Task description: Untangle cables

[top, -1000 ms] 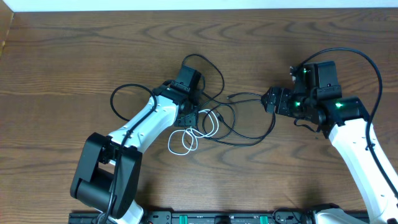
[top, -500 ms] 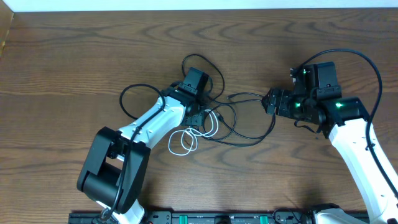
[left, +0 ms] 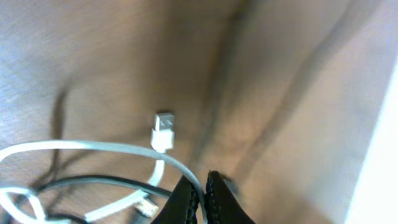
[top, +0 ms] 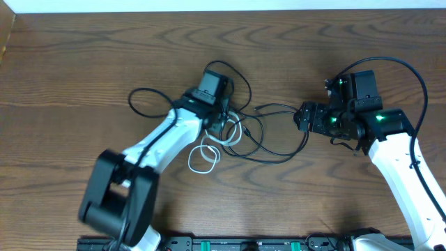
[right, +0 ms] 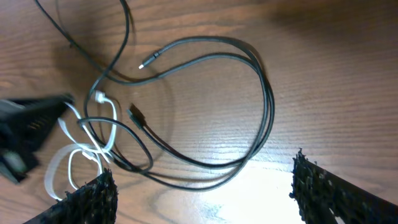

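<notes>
- Left gripper (left: 200,198) is pinching the limp, light white cable (left: 93,146) near its plug (left: 163,127).
- Right gripper (right: 208,193) is hovering spread, empty; black cable (right: 261,106) is probably gripping best by an end.

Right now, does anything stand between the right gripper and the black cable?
Nothing visible does. The open right gripper faces the loop of the black cable across bare table; the white cable crosses it only at the far end.

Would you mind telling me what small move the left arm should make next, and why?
Probably draw the white cable gently away from the black cable: the left gripper is shut on it, the two are looped together, and the right gripper is open.
</notes>
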Controlling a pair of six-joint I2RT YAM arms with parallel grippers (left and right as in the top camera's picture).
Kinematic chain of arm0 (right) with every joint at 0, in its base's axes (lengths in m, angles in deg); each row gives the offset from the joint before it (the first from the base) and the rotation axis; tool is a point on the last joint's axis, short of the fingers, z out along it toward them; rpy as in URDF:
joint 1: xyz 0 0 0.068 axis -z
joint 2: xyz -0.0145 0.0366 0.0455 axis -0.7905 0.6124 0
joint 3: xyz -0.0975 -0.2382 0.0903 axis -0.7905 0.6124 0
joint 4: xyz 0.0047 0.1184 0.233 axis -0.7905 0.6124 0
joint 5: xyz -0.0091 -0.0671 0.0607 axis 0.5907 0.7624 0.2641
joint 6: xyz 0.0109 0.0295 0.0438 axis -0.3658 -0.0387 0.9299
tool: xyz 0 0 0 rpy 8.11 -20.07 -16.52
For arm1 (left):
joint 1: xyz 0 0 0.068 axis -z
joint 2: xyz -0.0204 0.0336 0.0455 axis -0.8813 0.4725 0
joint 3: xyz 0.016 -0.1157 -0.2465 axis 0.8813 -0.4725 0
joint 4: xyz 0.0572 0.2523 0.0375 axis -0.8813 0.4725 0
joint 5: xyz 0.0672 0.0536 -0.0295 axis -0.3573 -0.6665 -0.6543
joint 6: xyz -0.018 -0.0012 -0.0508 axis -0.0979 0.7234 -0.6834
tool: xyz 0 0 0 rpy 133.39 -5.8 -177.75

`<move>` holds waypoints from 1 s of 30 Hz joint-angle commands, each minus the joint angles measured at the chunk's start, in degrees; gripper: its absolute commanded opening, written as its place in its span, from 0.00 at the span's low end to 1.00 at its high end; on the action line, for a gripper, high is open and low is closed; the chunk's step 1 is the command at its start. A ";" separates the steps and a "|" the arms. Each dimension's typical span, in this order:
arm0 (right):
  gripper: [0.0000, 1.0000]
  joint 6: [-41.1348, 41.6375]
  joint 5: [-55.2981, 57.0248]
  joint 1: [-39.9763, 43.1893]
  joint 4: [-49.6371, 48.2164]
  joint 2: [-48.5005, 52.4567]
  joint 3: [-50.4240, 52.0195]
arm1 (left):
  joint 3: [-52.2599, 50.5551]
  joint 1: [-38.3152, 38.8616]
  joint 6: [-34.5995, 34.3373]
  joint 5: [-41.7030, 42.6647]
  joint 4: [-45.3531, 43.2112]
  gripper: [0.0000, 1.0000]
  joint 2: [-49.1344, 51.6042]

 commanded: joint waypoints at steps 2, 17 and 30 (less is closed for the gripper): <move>0.88 -0.57 -0.17 -0.35 0.35 0.13 -0.04 | -0.09 -1.29 12.13 -2.54 -4.83 0.08 -10.95; 0.97 -0.59 -7.32 -0.35 0.68 0.13 -0.04 | -0.09 -0.90 13.68 -2.23 -9.84 0.08 -20.96; 0.99 -0.59 -7.43 -0.35 2.82 0.15 -0.04 | -0.09 -0.90 13.66 -2.23 -8.92 0.08 -20.96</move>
